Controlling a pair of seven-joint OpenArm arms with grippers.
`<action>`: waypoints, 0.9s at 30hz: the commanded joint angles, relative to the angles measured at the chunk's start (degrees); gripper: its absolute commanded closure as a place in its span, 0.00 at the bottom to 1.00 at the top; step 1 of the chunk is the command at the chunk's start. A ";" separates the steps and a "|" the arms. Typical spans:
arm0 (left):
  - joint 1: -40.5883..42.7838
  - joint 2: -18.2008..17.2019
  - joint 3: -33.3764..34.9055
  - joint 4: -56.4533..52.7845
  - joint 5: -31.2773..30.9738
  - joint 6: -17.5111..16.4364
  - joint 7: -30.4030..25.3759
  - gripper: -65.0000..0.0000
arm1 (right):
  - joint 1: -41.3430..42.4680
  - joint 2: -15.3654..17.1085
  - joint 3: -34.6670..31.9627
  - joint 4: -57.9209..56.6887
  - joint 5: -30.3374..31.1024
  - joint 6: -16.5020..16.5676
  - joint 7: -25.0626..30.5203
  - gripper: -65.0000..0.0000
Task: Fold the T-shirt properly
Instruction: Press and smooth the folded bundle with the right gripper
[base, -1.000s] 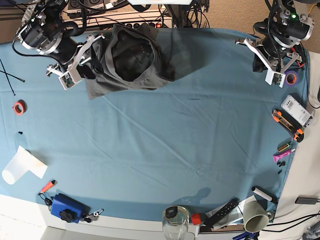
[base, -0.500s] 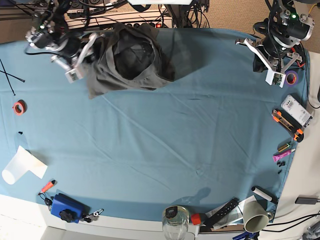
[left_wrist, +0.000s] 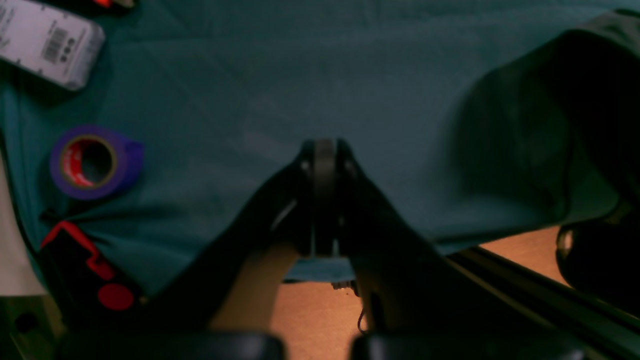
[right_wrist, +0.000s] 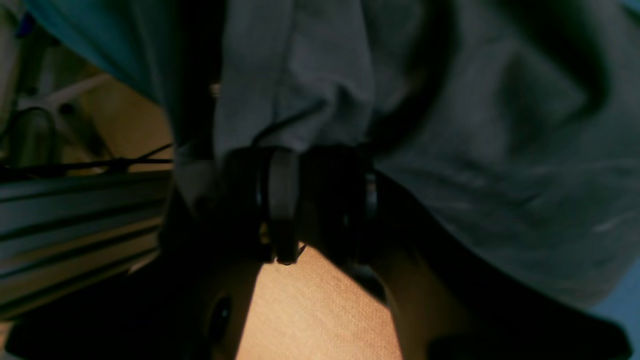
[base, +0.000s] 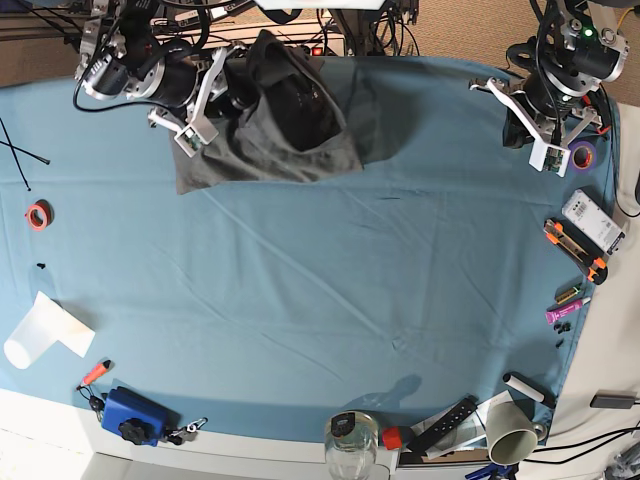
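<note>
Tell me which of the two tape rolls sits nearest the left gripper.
The purple tape roll, right beside the left gripper at the tablecloth's far corner. The other tape roll is orange-red and lies across the table, near the opposite edge.

A blue-teal tablecloth (base: 330, 300) covers the table. At one side edge lie a purple roll of tape (base: 584, 155), a white rectangular box with a barcode label (base: 592, 220) and a black-and-orange utility knife (base: 575, 250). Near the opposite edge sit a small red tape ring (base: 38, 215) and a white cup lying on its side. Along the front edge stand a blue box (base: 130, 415), a clear glass jar (base: 352, 445) and a pale green cup (base: 512, 432).
</note>
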 joint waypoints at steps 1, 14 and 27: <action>0.00 -0.33 -0.22 0.92 -0.26 -0.22 -1.31 1.00 | -0.63 0.35 0.07 0.96 1.53 0.28 0.99 0.76; 0.02 -0.33 -0.22 0.92 -0.26 -0.22 -1.22 1.00 | -2.91 3.17 0.07 0.96 1.70 0.28 0.99 0.76; 0.02 -0.33 -0.22 0.92 -6.40 -4.61 -0.35 1.00 | 1.75 3.02 2.71 -1.09 -0.48 0.28 5.09 0.76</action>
